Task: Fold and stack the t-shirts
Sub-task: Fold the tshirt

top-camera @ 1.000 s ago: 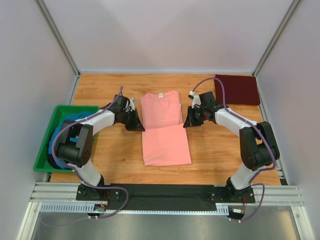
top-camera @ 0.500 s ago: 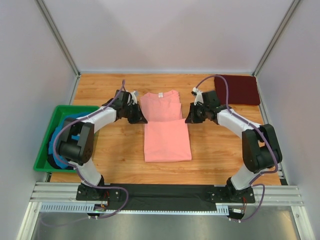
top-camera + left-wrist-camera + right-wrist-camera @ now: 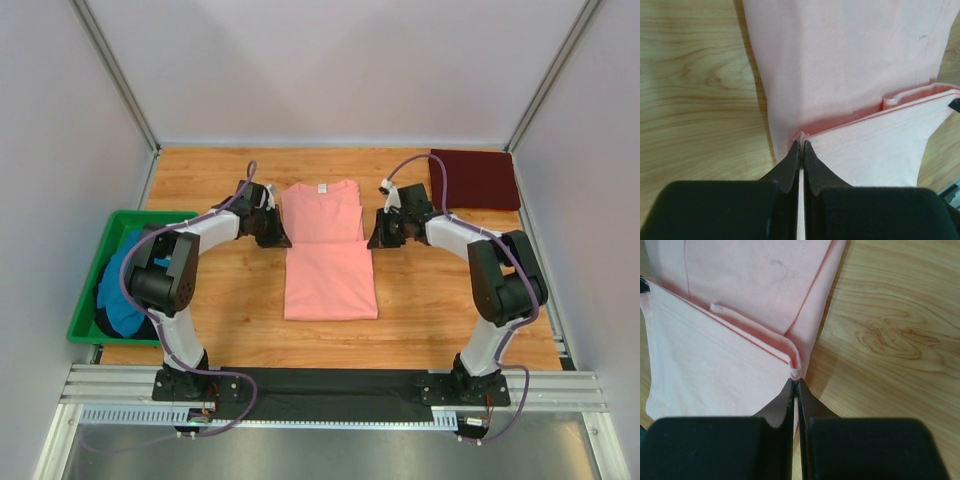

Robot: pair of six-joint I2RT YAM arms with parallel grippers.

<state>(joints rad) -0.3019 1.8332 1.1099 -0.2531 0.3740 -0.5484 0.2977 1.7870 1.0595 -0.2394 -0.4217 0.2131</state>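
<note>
Tabletop (image 3: 430, 300) of pale wood carried the salmon-pink t-shirt (image 3: 325, 270) flat at its middle, with the collar and white neck label (image 3: 322, 188) toward the far edge. The shirt's lower part was doubled over on itself, so a free edge crossed the body about halfway up. The left hand (image 3: 284, 238) sat at the left end of that edge and the right hand (image 3: 372, 240) at the right end. In the left wrist view the fingers (image 3: 789, 167) were pressed together, with the corner of the upper layer nipped between their tips. The right wrist view showed the same: fingers (image 3: 812, 407) closed on a small rolled corner of the cloth. A dark maroon t-shirt (image 3: 475, 178), folded into a rectangle, lay in the far right corner, well apart from the pink one. A teal-blue t-shirt (image 3: 118, 295) was bunched inside the green bin (image 3: 85, 322) at the left edge.
</note>
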